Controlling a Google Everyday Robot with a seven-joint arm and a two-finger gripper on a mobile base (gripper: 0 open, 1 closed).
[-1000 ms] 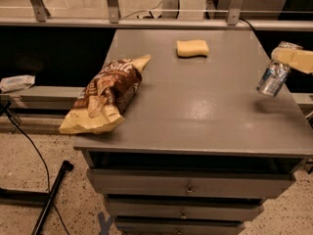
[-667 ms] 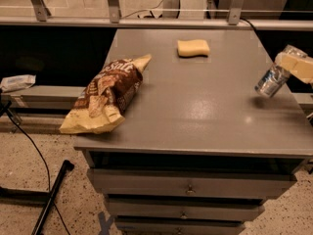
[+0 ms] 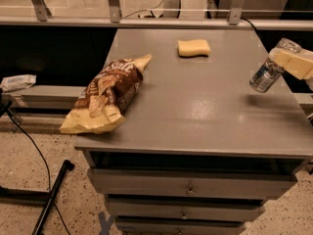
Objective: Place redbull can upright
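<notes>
Nearest is the front of the grey drawer cabinet [image 3: 188, 187], its drawers closed. Its flat top [image 3: 205, 116] is the surface the task needs, and every place below is given against that top.

A brown and yellow chip bag [image 3: 107, 94] lies flat on the left part of the top. One corner overhangs the front left edge. It is well apart from the right side, so it should not hinder the setting-down.

The redbull can [image 3: 264, 77] hangs above the right edge of the top, about midway back, clear of the surface. A soft shadow falls on the top just under it. It is tilted, with the lower end pointing down toward the middle of the top and the upper end leaning out past the right edge. The gripper [image 3: 283, 58] comes in from beyond that edge, and its pale fingers [image 3: 298, 65] are clamped on the upper part of the can. The slant probably follows from this side-on grasp, so the wrist would need to turn the can vertical before it is let down.

A yellow sponge [image 3: 193, 47] rests flat near the far edge of the top, about central and away from the can.

Beyond the far edge runs a metal rail [image 3: 146, 21] with upright posts.
</notes>
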